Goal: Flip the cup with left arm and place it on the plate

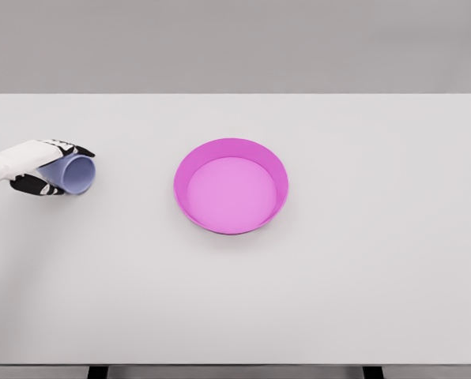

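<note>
The left hand (39,167) enters from the left edge of the scene, in the far half of the table (362,276). Its fingers are curled around a pale blue cup (73,174), with dark fingertips (76,149) showing over the far side of the cup and others beneath its near side. The cup is gripped on its side, tilted, with its open mouth facing right and slightly toward the near edge; the inside of the cup is visible as a lighter oval. Whether the cup touches the table surface or is held just clear of it cannot be told from this view. A white forearm (0,170) leads out of frame to the left. The plate (275,170), a bright pink round dish with a raised rim and a paler flat floor, sits near the middle of the table, well to the right of the cup and apart from it. Nothing lies in the plate. The table is white and fills most of the view, with a grey wall (235,43) behind its far edge and two dark table supports (98,372) visible below its near edge.
</note>
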{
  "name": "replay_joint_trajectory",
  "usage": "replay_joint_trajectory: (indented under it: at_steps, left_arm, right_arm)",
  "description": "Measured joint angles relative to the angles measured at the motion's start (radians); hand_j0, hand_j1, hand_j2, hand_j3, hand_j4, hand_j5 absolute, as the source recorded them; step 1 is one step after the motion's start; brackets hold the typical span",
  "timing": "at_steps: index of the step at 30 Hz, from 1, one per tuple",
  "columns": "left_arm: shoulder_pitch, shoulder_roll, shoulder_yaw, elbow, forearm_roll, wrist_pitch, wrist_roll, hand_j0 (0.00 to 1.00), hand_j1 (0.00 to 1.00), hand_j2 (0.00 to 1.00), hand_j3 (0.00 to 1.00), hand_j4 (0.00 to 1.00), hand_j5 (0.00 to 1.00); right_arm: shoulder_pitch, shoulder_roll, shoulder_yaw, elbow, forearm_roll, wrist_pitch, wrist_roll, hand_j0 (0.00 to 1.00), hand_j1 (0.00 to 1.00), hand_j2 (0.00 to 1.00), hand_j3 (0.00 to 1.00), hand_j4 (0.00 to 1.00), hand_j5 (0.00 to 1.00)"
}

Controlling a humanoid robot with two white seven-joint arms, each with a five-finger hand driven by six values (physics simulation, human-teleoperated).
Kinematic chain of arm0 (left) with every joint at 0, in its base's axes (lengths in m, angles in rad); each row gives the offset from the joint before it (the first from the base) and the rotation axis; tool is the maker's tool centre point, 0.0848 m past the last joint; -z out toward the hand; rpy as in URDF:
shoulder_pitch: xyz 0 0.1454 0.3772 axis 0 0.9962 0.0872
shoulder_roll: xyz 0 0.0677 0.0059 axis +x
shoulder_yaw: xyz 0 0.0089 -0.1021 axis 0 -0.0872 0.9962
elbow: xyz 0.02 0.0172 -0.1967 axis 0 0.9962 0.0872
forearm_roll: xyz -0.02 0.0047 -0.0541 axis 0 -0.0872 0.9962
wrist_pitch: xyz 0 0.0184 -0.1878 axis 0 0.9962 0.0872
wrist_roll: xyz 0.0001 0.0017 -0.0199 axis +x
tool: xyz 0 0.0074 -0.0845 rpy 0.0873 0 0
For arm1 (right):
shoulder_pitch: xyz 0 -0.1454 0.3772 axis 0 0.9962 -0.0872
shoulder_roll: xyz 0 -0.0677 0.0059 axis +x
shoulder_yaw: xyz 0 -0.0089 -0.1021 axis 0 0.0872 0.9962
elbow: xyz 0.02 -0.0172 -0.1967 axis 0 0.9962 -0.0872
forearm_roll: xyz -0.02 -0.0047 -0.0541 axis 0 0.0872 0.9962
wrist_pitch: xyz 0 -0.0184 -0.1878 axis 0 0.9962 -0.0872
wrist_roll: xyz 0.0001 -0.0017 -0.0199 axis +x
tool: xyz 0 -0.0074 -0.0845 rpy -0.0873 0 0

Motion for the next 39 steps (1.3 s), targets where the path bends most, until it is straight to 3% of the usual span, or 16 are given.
replay_joint_trajectory:
  at_steps: [17,39]
  left_arm:
    - [-0.008,-0.011,-0.002,-0.014,0.086,-0.001,-0.001,0.8,0.8,0.8,0.8,0.8,0.8]
    - [-0.028,-0.012,-0.084,-0.143,0.289,-0.001,-0.001,0.78,0.78,0.78,0.78,0.78,0.78]
  right_arm:
    - [0.0,0.0,0.0,0.0,0.0,0.0,0.0,1.0,1.0,1.0,1.0,1.0,1.0]
    - [0.0,0.0,0.0,0.0,0.0,0.0,0.0,1.0,1.0,1.0,1.0,1.0,1.0]
